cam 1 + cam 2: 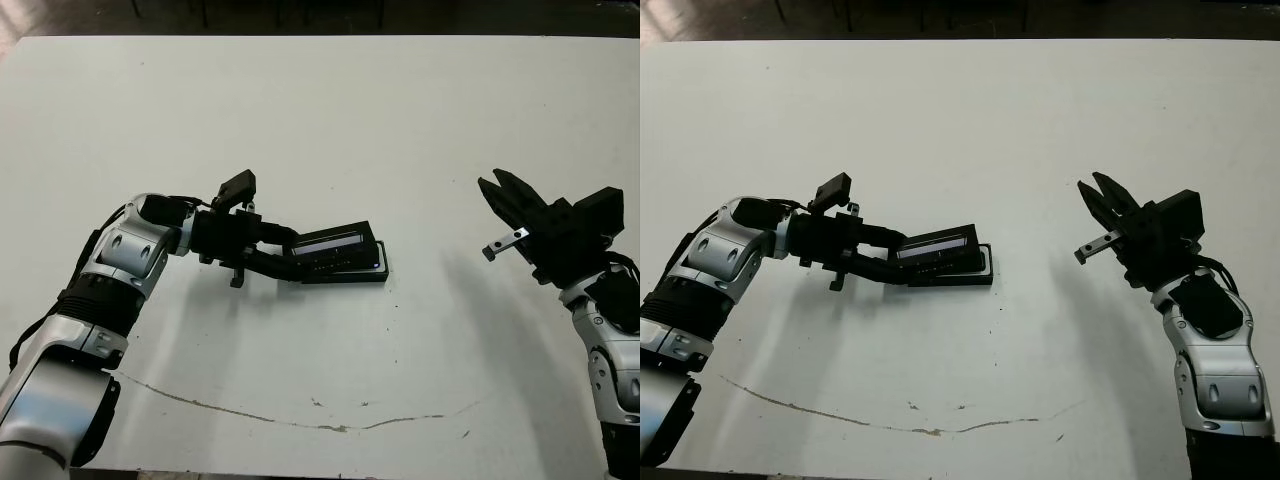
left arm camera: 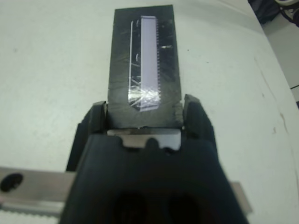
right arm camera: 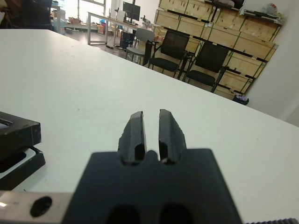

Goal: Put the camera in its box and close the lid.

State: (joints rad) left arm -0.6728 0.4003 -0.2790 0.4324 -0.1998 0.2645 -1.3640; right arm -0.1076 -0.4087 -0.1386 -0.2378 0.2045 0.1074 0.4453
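1. Left gripper [image 1: 288,262] is clamped on one short end of the lid [image 1: 335,243] — a flat black cover with a pale strip along its top — holding it tilted over the box [image 1: 378,268].
2. Box sits near the middle of the white table [image 1: 320,130]; only its black rim and a sliver of white lining show, so the camera cannot be seen.
3. Right gripper [image 1: 1098,196] hangs well apart to the right, fingers nearly together, holding nothing.
4. Lid looks stiff, thin and light, its glossy top probably slippery — gripping the long edges near one end seems surest.
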